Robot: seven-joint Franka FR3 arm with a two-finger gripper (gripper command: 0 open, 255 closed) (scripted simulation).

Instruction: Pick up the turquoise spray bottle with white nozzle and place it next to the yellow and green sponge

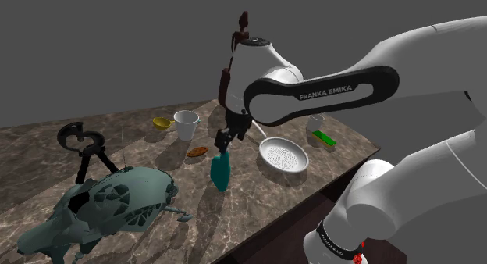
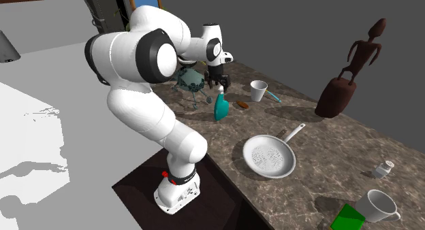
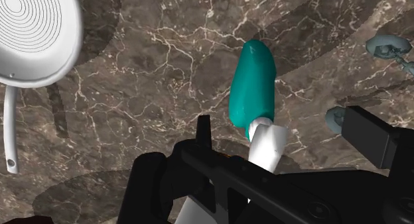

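The turquoise spray bottle [image 1: 221, 171] [image 2: 220, 109] [image 3: 252, 80] stands upright on the dark marble table [image 1: 148, 157], its white nozzle [image 3: 267, 146] on top. My black gripper [image 1: 225, 141] [image 2: 218, 84] [image 3: 284, 126] hangs right over it, open. The nozzle lies between the two fingers, and neither finger touches it. The yellow and green sponge [image 1: 324, 140] [image 2: 349, 217] lies near the table's edge at the shoulder view's right, beyond the white pan and well away from the bottle.
A white pan [image 1: 283, 155] [image 2: 269, 156] [image 3: 33, 34] sits between bottle and sponge. A white mug [image 1: 186, 124] [image 2: 259, 90], a yellow bowl [image 1: 162, 123] and a small brown item [image 1: 197, 152] lie behind the bottle. A grey-green creature figure [image 1: 117, 200] and a brown statue [image 2: 347, 72] stand on the table.
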